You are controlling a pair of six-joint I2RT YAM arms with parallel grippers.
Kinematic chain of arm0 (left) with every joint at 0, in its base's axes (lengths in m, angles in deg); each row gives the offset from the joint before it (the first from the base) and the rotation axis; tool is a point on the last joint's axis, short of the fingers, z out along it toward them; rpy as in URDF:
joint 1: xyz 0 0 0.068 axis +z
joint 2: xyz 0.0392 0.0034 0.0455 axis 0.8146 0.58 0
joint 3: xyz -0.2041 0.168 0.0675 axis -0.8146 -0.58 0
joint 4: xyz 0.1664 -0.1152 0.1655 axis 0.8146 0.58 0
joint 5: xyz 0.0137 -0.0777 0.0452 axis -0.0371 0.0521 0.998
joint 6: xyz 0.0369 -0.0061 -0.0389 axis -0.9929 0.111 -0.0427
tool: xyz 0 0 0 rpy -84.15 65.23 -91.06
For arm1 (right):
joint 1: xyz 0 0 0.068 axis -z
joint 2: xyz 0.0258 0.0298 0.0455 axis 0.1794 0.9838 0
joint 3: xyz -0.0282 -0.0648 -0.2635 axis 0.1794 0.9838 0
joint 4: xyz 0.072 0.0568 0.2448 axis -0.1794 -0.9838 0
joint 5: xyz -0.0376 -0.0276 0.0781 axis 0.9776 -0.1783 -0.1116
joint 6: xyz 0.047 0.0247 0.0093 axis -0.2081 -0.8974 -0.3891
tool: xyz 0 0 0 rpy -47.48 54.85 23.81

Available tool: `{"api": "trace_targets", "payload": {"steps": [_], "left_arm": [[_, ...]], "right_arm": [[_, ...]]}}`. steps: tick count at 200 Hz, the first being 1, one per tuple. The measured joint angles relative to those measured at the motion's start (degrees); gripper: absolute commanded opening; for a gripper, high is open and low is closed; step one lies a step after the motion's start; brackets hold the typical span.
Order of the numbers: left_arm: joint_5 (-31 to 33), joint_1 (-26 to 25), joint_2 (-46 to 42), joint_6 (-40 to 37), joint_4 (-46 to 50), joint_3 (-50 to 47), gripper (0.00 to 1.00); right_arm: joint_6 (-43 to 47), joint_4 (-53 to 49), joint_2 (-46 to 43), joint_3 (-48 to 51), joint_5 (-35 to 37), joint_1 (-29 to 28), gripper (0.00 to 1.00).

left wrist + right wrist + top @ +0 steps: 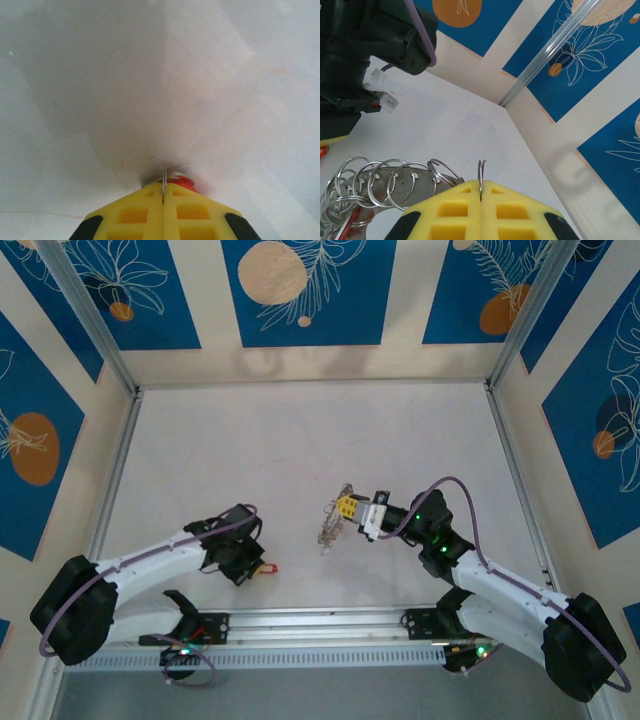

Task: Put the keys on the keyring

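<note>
A red key [268, 568] lies on the white table by the near rail. My left gripper [256, 565] is down on the table there. In the left wrist view its yellow fingers [135, 215] are shut on the thin metal loop at the end of the red key [186, 182]. The keyring [330, 522], a grey metal piece with several small split rings, hangs tilted mid-table. My right gripper [347, 507] is shut on it. The right wrist view has the jaws pinching one split ring [481, 175], with the rest of the keyring [385, 186] spread to the left.
An aluminium rail [330, 620] runs along the near edge between the arm bases. Patterned walls and corner posts [100, 330] enclose the table on three sides. The left arm's black wrist [365, 40] sits close in front of the right gripper's camera.
</note>
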Motion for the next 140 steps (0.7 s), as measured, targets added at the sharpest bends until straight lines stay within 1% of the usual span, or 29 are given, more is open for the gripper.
{"api": "trace_targets", "payload": {"steps": [25, 40, 49, 73, 93, 104, 140], "left_arm": [[3.61, -0.09, 0.52, -8.96, 4.37, 6.43, 0.0], [5.44, -0.07, 0.61, -16.46, 4.57, 10.36, 0.0], [5.97, -0.07, 0.59, -22.32, 3.91, 12.09, 0.0], [5.38, -0.13, -0.42, -35.89, -0.48, 13.05, 0.0], [3.89, -1.44, -2.38, -48.41, -4.87, 13.03, 0.0], [3.04, -2.47, -4.13, -55.87, -7.19, 13.03, 0.0], [1.16, -3.17, -10.51, -75.01, -13.25, 12.11, 0.0]], "right_arm": [[-0.04, -1.33, -0.02, -0.07, -0.15, 0.0, 0.0], [-0.11, -2.47, -0.02, -0.09, 0.07, 0.0, 0.0], [-0.33, -2.89, 0.0, -0.09, 0.26, 0.0, 0.0], [-1.18, -3.3, -0.02, -0.28, 0.28, 0.24, 0.0], [-1.81, -3.98, -0.02, -0.59, 0.04, 0.26, 0.0], [-2.05, -4.63, 0.0, -0.74, -0.22, 0.31, 0.0], [-2.73, -5.88, 0.11, -0.83, -1.51, 0.31, 0.0]]}}
